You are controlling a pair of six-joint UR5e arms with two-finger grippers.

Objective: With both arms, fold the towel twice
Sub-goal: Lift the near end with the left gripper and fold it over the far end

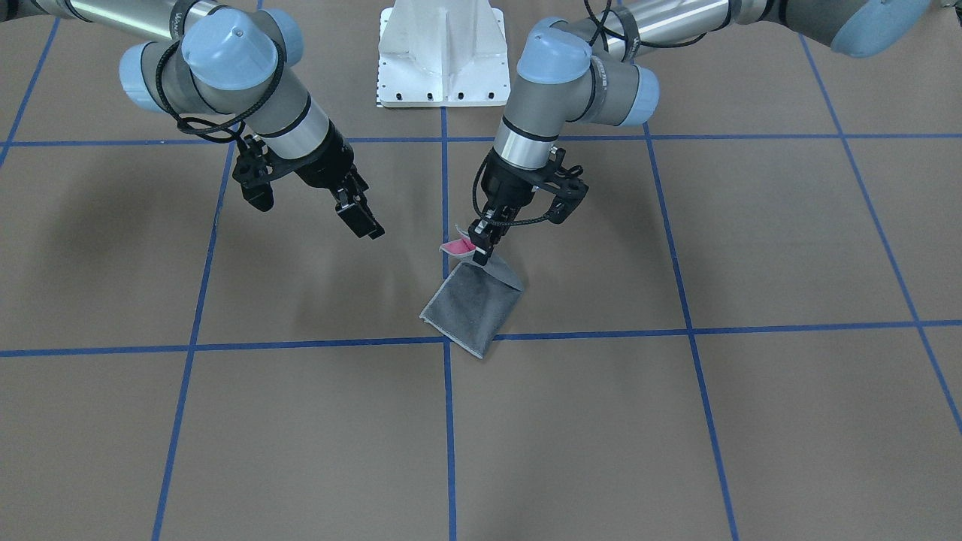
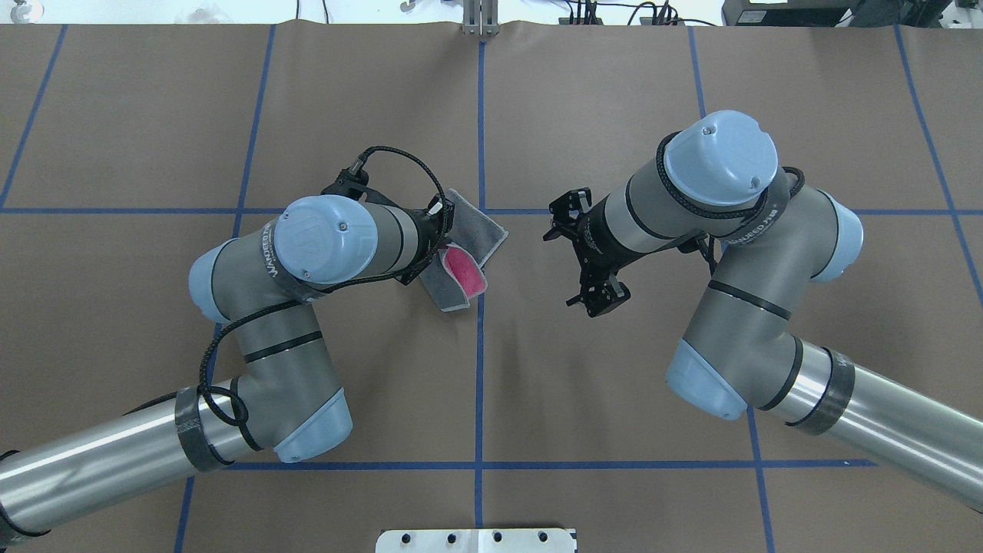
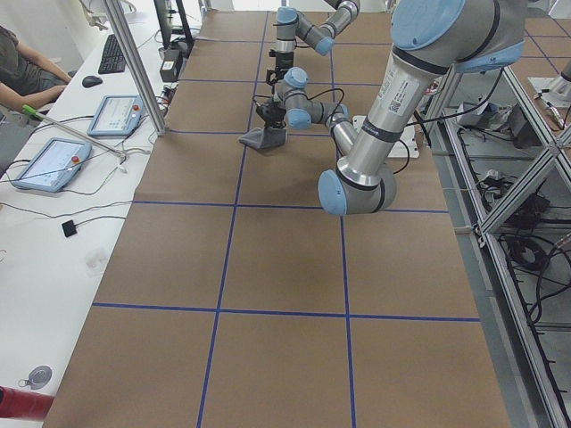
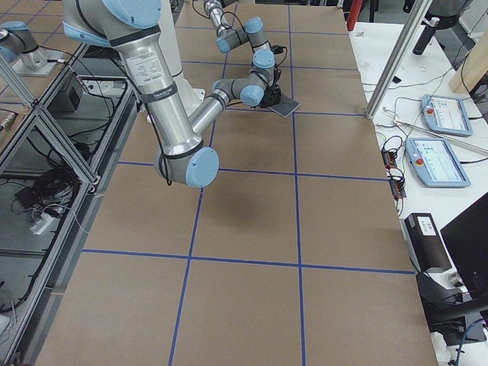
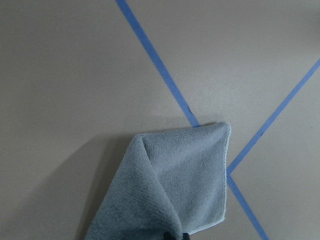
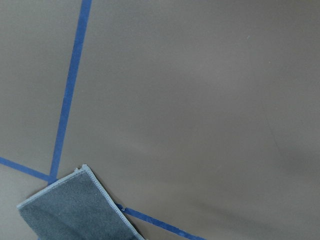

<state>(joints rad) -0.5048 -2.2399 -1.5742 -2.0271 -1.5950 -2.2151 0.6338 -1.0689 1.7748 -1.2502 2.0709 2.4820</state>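
Brown table (image 1: 676,451) surface, gridded with blue tape lines (image 1: 449,436), fills the foreground of the front-facing view. Beyond it the towel (image 1: 472,306) lies folded, dark grey face up, its near corner on a tape line just beside a crossing. The left gripper (image 1: 481,246) is clamped on the towel's far corner and holds it off the table, so a patch of pink face shows beside the fingers. The right gripper (image 1: 367,224) hangs over bare table, apart from the towel, holding nothing. A white pedestal (image 1: 443,52) stands at the top edge.

From overhead, the left arm (image 2: 307,246) hides its own gripper. The towel pokes out past the wrist, grey with a pink curl turned up, straddling the centre tape line. The right arm (image 2: 714,177) reaches in from the other side, its fingers looking spread and well clear of the cloth.

Along the table from the robot's left, the towel is a small dark patch under the near arm's wrist. A person (image 3: 18,62) sits at a side bench with tablets (image 3: 45,165).

From the robot's right, the towel is again a small dark patch, too small for detail.

On the left wrist camera, grey cloth rises in a fold toward the lens, with a black sliver of fingertip on it at the bottom edge.

On the right wrist camera, only a grey corner with light edging shows, lower left, across a tape line.
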